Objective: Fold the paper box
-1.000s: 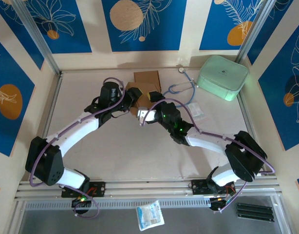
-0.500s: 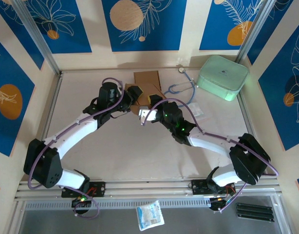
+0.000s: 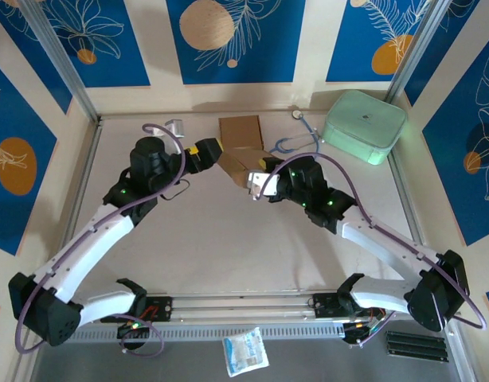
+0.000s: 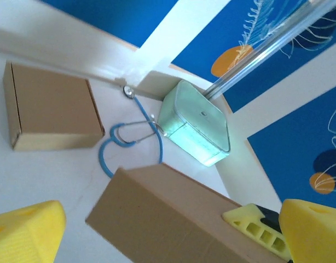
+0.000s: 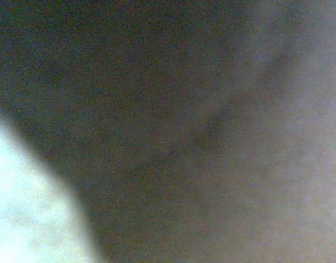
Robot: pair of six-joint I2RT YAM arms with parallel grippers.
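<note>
The paper box (image 3: pixel 235 163) is a brown cardboard box, tilted, near the back middle of the table. My right gripper (image 3: pixel 256 179) is shut on its right end. In the left wrist view one yellow right finger (image 4: pixel 255 227) lies on the box's upper face (image 4: pixel 173 213). My left gripper (image 3: pixel 206 151) stands open just left of the box and apart from it. Its yellow fingertips (image 4: pixel 25 230) sit wide at both lower corners of that view. The right wrist view is dark, blurred brown cardboard close to the lens.
A second brown box (image 3: pixel 240 129) lies closed and flat at the back wall. A blue stethoscope (image 3: pixel 296 139) and a mint-green case (image 3: pixel 364 126) lie at the back right. A white packet (image 3: pixel 244 350) lies below the arm bases, off the table.
My left gripper opened wide and drew back to the left, off the box. My right gripper closed on the box and shifted slightly right with it.
</note>
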